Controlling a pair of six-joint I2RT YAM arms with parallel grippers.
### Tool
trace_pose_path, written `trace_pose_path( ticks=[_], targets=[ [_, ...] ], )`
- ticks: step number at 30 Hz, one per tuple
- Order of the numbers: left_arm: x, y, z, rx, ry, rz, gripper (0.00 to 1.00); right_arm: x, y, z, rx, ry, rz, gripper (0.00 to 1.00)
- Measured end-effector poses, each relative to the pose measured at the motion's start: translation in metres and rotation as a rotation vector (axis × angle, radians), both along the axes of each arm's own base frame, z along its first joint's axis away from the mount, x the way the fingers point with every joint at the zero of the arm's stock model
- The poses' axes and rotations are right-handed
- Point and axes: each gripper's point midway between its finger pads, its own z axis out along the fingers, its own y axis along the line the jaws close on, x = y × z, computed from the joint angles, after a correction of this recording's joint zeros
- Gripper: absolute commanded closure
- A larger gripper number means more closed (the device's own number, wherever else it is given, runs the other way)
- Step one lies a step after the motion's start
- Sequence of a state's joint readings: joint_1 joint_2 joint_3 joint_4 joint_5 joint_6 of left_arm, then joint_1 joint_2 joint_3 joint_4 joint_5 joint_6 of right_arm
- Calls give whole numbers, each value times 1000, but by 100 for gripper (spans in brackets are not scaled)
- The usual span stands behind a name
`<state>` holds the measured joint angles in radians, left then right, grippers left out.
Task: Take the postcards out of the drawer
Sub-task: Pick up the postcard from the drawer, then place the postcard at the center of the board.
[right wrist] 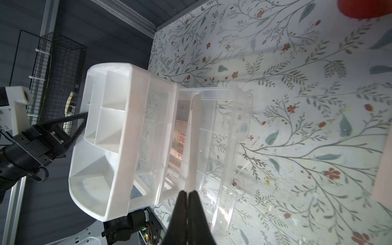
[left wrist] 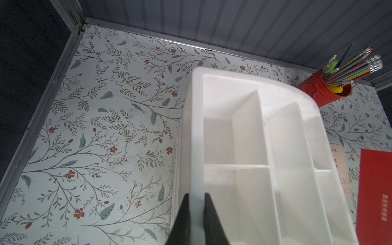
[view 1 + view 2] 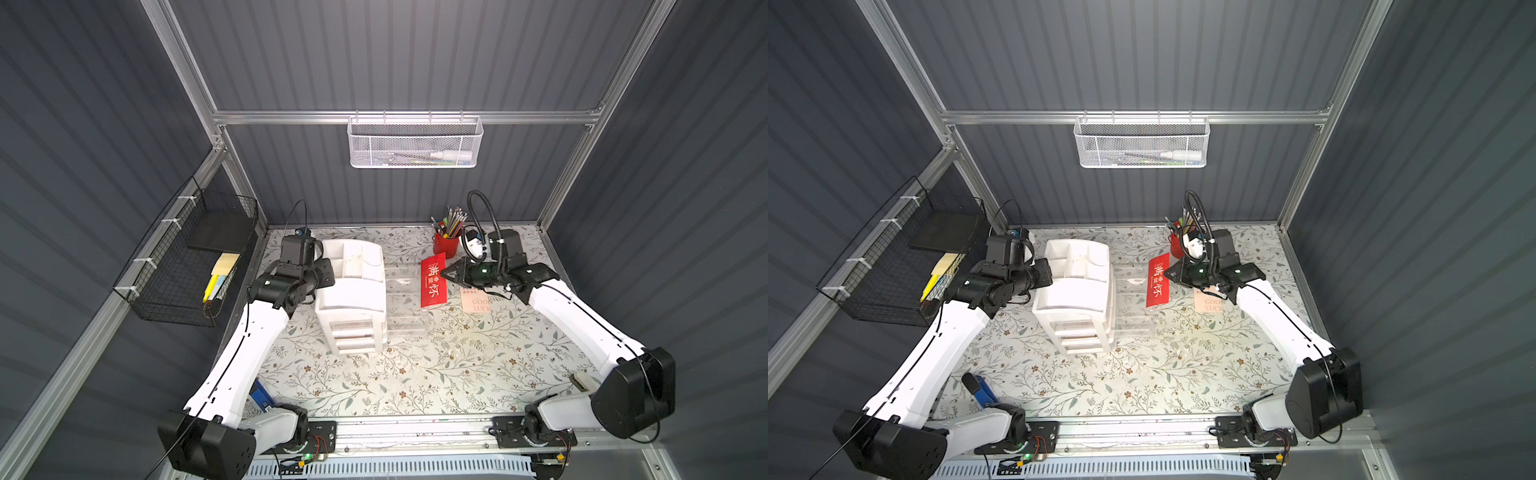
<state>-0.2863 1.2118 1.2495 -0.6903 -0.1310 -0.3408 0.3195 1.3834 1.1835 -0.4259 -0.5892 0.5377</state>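
Observation:
A white drawer organizer (image 3: 353,291) stands left of centre, its clear drawer (image 3: 405,286) pulled out to the right. My left gripper (image 2: 196,197) is shut on the organizer's side wall (image 2: 196,148). My right gripper (image 3: 442,273) is shut on the red postcard (image 3: 433,280), which stands on edge over the drawer; it is edge-on in the right wrist view (image 1: 192,148). A peach postcard with red characters (image 1: 179,144) lies inside the drawer (image 1: 239,131). Another peach postcard (image 3: 478,301) lies on the table under my right arm.
A red cup of pencils (image 3: 446,245) stands behind the drawer, close to my right wrist. A black wire basket (image 3: 195,266) with yellow pads hangs on the left wall, and a white mesh basket (image 3: 415,143) on the back wall. A blue tool (image 3: 262,397) lies by the left arm's base.

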Motion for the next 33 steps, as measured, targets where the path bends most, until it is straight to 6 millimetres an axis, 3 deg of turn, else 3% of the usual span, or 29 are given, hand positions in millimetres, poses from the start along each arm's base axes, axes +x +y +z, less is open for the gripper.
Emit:
trace_pose_path(
  ticks=[14, 27, 33],
  targets=[
    [0, 0, 0, 0, 0, 0, 100, 11, -98, -26, -57, 36, -110, 99],
    [0, 0, 0, -1, -2, 0, 100, 68, -198, -45, -58, 51, -198, 99],
    [1, 0, 0, -1, -3, 0, 100, 78, -229, -57, -84, 36, -163, 99]
  ],
)
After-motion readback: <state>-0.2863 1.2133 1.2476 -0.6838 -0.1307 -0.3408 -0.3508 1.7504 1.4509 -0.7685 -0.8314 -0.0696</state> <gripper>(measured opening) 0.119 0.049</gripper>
